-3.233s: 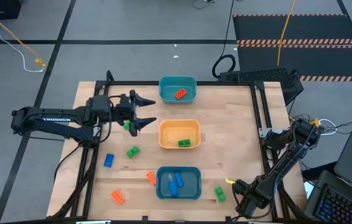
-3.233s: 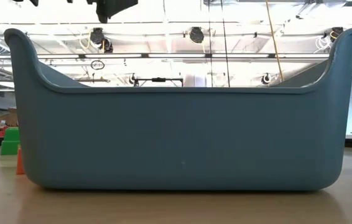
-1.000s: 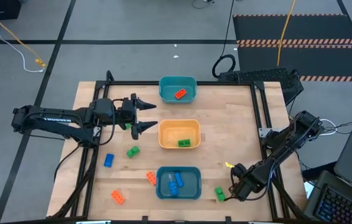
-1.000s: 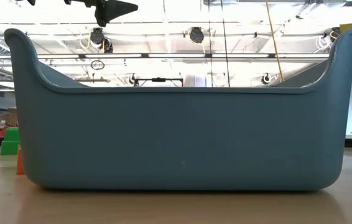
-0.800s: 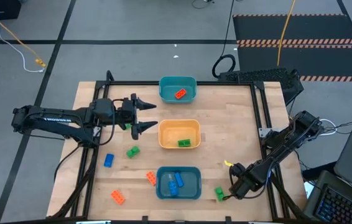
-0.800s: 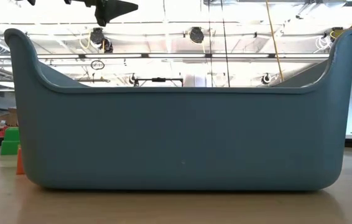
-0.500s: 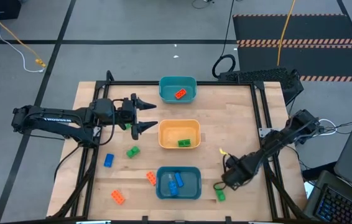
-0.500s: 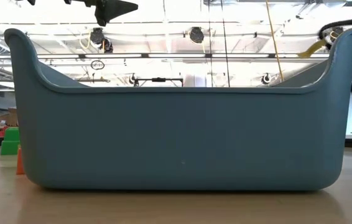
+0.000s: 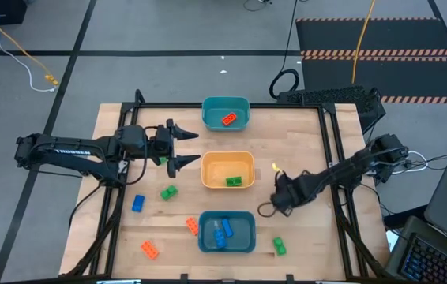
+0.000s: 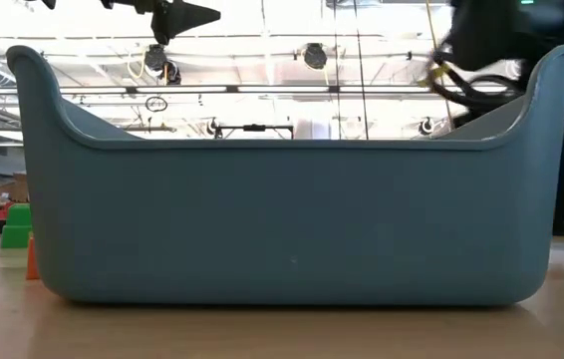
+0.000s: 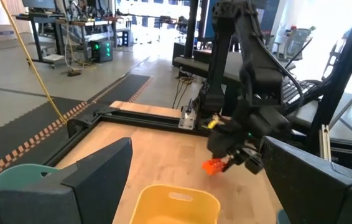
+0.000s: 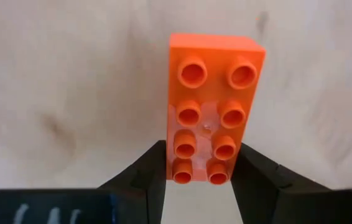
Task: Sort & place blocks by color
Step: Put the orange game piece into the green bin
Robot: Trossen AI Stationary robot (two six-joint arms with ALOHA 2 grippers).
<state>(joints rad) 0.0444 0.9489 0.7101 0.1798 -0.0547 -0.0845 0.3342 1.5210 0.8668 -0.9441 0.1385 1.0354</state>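
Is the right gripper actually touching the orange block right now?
Touching. The right wrist view shows the right gripper shut on the orange block, both fingers pressed against its sides.

I hunted for lettering and found almost none. The left arm carried a pale maker's mark along its upper link in the high view, but I could not make out the letters. The bins, the blocks and the bench top bore no writing that I could read. The orange block in the right wrist view showed only bare studs, no embossed word legible. In the room beyond the bench I read no sign or number either.
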